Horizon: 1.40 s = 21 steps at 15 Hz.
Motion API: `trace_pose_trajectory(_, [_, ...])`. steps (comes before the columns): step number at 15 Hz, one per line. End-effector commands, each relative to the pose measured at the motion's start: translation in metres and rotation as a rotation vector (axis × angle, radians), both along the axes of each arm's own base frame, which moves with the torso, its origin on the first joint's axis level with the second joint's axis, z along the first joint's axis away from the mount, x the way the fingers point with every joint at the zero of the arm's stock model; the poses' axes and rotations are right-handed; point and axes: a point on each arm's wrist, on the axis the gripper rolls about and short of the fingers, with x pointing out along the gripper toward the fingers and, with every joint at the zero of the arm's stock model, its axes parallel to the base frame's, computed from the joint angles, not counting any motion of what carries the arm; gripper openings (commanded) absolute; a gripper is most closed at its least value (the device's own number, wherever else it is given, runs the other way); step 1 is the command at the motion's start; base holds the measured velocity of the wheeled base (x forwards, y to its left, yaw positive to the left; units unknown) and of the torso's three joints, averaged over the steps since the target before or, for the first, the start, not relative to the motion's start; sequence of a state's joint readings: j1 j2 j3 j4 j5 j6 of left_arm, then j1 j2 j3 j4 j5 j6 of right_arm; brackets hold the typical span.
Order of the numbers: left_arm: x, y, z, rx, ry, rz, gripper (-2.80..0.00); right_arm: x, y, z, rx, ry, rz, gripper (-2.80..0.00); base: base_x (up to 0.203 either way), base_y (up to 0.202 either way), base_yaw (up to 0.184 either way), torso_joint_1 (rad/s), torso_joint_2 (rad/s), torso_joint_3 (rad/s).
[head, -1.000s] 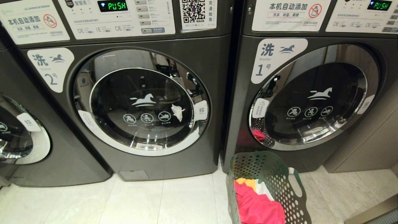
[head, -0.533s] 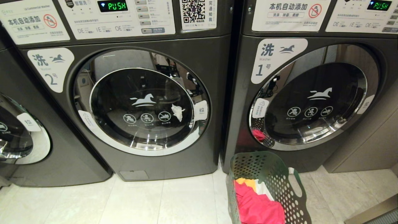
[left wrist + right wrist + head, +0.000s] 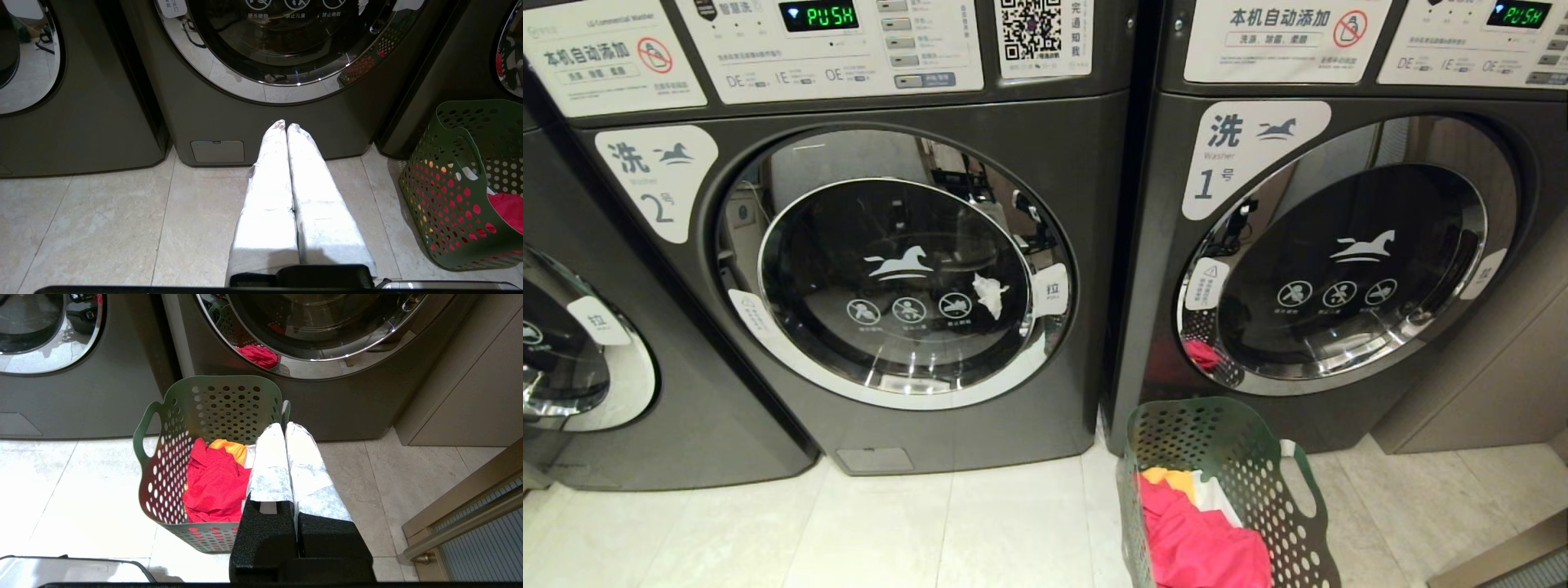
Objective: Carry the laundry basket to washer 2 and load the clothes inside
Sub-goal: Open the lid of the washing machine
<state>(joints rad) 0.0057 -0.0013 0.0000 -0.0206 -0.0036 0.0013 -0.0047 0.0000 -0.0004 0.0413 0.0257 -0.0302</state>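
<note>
The green laundry basket [image 3: 1225, 482] stands on the floor in front of washer 1 [image 3: 1339, 253], with pink-red, orange-yellow and white clothes [image 3: 1201, 539] inside. Washer 2 [image 3: 890, 269], dark grey with a chrome-ringed door, stands to its left, door closed. Neither arm shows in the head view. In the left wrist view my left gripper [image 3: 286, 124] is shut and empty, pointing at the base of washer 2, with the basket [image 3: 461, 183] off to one side. My right gripper [image 3: 284, 425] is shut and empty above the basket's [image 3: 196, 457] right side, beside the clothes [image 3: 212, 482].
A third washer [image 3: 572, 351] stands at the far left. A beige panel [image 3: 1486, 376] flanks washer 1 on the right, and a metal door frame [image 3: 461, 506] lies near the right gripper. Pale floor tiles [image 3: 931, 531] stretch before washer 2.
</note>
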Motion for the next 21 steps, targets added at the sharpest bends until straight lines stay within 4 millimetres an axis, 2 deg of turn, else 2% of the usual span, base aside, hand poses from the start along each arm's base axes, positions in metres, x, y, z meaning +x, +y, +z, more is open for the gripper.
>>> trace_pose_trajectory(1, [0.0007, 0.0, -0.002, 0.0, 0.008, 0.0, -2.8, 0.0005, 0.0, -0.0023, 0.0, 0.013, 0.0, -2.8, 0.0, 0.0, 0.0, 0.0, 0.0, 0.0])
trace_pose_trajectory(14, [0.0006, 0.0, -0.0016, 0.008, 0.007, 0.001, -2.8, 0.0005, 0.0, -0.0023, -0.006, 0.013, 0.002, -2.8, 0.0, 0.0, 0.0, 0.0, 0.0, 0.0])
trace_pose_trajectory(21, [0.0006, 0.0, -0.0017, 0.008, 0.008, 0.001, -2.8, 0.0005, 0.0, -0.0023, -0.016, 0.012, 0.003, -2.8, 0.0, -0.164, -0.001, 0.003, 0.0, 0.003])
